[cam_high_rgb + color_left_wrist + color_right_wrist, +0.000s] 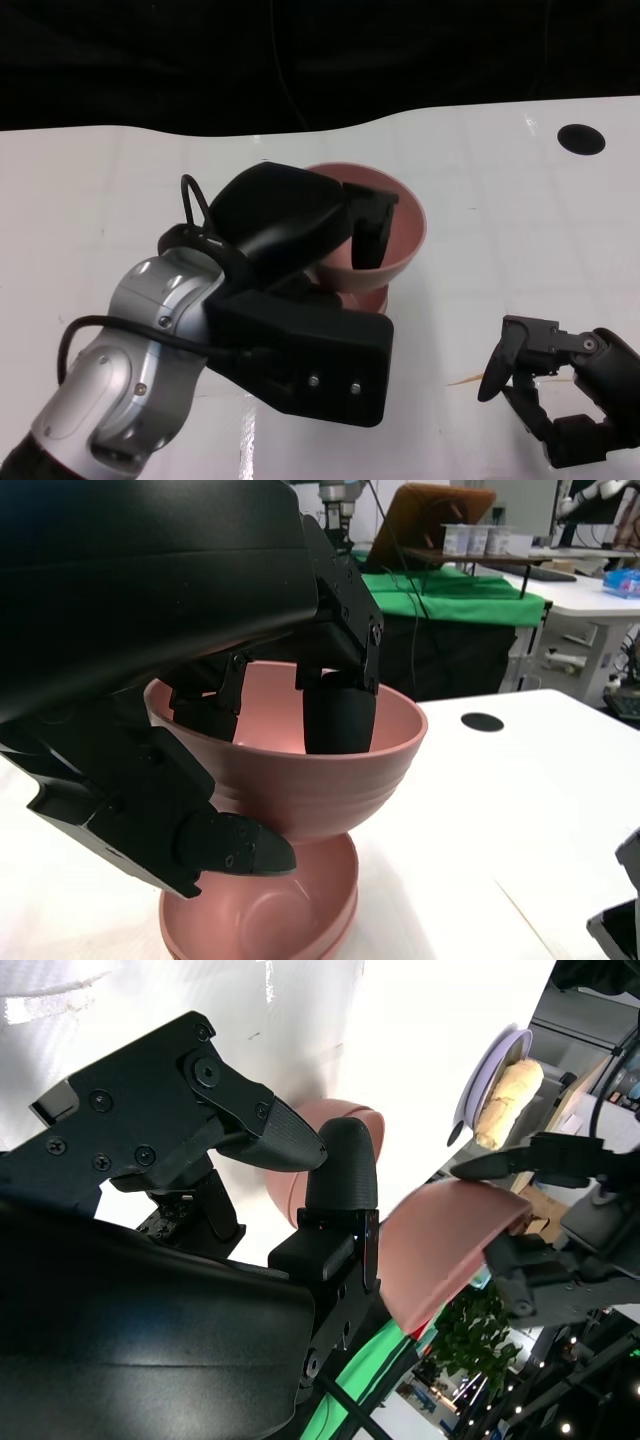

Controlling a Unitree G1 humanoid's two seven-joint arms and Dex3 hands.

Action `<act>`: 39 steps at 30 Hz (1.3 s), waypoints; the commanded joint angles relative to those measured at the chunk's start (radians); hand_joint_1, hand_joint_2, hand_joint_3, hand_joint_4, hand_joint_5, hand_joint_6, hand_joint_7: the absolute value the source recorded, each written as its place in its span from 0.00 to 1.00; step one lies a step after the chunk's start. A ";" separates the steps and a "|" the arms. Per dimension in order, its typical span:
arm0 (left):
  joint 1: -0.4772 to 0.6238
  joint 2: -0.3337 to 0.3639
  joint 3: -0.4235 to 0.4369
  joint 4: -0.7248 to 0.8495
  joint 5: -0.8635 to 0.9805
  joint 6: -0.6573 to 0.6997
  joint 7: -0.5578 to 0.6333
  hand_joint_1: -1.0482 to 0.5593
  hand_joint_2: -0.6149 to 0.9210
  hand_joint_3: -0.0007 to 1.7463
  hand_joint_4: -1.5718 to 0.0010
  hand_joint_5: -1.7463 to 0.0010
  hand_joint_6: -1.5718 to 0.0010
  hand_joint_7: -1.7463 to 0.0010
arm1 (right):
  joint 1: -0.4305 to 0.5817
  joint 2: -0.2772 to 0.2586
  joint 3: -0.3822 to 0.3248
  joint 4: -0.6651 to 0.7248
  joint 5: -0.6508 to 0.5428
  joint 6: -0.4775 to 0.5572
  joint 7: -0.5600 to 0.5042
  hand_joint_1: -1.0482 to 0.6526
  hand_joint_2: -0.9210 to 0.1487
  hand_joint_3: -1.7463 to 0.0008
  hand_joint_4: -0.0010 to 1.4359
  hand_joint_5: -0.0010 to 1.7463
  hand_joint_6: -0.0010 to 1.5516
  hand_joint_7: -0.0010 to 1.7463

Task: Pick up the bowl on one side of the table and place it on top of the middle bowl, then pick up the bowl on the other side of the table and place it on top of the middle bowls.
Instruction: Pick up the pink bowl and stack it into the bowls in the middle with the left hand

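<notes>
My left hand [290, 225] grips a pink bowl [395, 225] by its near rim, fingers [340, 715] inside and thumb [235, 845] under the outer wall. The bowl hangs tilted just above the pink middle bowl [362, 298] at the table's centre. In the left wrist view the held bowl [320, 770] sits over the lower bowl [290, 910], which shows a double rim as if stacked. My right hand [560, 395] rests low at the near right, fingers nearly closed and holding nothing. The right wrist view shows the raised bowl [440, 1245] past my right hand's fingers [270, 1135].
The white table [500, 220] ends at a dark back edge. A black round hole [581, 138] lies at the far right. My left forearm [140, 360] hides the table's near left. Benches and clutter stand beyond the table in the wrist views.
</notes>
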 commanded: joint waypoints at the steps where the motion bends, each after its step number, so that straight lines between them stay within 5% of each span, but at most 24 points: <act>1: 0.039 0.003 -0.003 0.034 0.012 -0.020 0.044 0.60 0.91 0.20 0.50 0.00 0.51 0.22 | 0.006 -0.009 -0.001 -0.007 0.009 -0.004 -0.005 0.54 0.31 0.37 0.63 1.00 0.45 0.97; 3: 0.051 0.005 -0.002 0.049 0.013 -0.034 0.060 0.61 0.92 0.21 0.49 0.00 0.56 0.11 | 0.007 -0.008 0.000 -0.009 0.011 0.000 -0.005 0.54 0.31 0.37 0.63 1.00 0.45 0.97; 8: 0.081 -0.003 0.008 0.092 0.002 -0.076 0.119 0.62 0.91 0.22 0.50 0.00 0.63 0.01 | 0.009 -0.010 0.000 -0.009 0.009 0.003 -0.005 0.54 0.33 0.36 0.62 1.00 0.45 0.97; 39: 0.141 -0.004 0.024 0.159 0.024 -0.127 0.235 0.60 0.88 0.29 0.52 0.00 0.64 0.00 | 0.012 -0.019 -0.005 -0.002 0.013 -0.006 0.004 0.54 0.35 0.33 0.63 1.00 0.45 0.98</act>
